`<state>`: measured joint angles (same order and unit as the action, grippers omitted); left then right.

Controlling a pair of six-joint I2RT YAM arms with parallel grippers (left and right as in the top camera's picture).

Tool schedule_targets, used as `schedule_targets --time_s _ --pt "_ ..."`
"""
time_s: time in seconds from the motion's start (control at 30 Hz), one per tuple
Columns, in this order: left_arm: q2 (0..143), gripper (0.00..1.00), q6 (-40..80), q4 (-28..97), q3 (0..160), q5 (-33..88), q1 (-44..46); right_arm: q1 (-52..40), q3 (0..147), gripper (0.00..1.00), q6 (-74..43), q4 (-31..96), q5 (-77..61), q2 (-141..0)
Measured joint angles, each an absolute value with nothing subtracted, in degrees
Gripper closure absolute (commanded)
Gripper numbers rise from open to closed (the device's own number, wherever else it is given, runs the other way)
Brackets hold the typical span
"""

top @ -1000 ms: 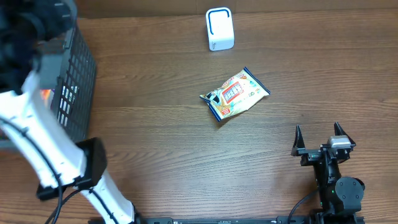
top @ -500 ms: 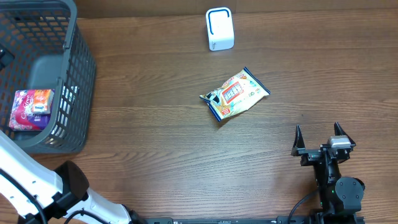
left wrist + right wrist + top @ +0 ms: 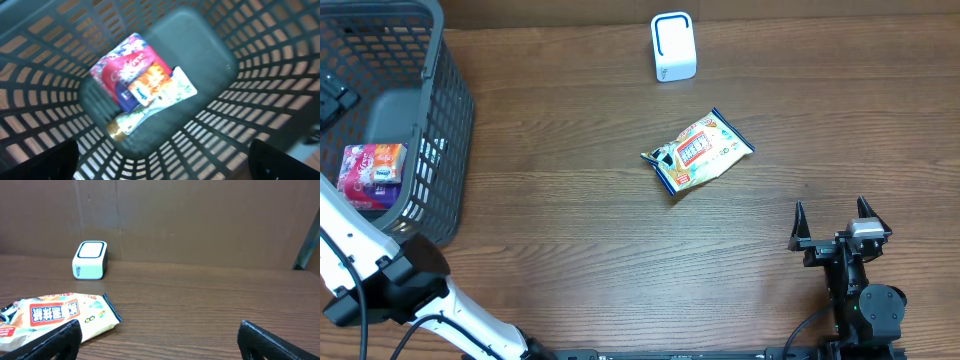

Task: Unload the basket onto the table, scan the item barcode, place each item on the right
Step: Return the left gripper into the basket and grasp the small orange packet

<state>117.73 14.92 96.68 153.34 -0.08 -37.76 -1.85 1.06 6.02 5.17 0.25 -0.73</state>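
Observation:
A yellow snack packet with a blue edge lies flat on the table's middle; the right wrist view shows it low on the left. Behind it stands the white barcode scanner, upright. My left gripper hangs open over the grey basket, with nothing between its fingers. Down in the basket lie a pink packet, an orange packet and a tube. My right gripper rests open at the front right, well short of the snack packet.
The basket's mesh walls rise all round the left gripper's view. The left arm's white links run along the table's left edge. A brown wall stands behind the scanner.
The left arm has swung off the basket's near side toward the left edge, uncovering the basket's contents. The right arm, packet and scanner have not moved.

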Motion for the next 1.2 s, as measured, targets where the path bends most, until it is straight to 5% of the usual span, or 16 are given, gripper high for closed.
schedule_targets --time_s 0.6,1.2 --pt "117.82 0.0 6.11 88.47 141.47 10.37 -40.6 -1.85 1.06 0.0 6.02 5.17 0.25 -0.73" --pt "118.19 0.0 -1.67 73.06 125.89 4.43 -38.98 -1.85 1.06 0.0 6.0 5.19 0.25 -0.73"
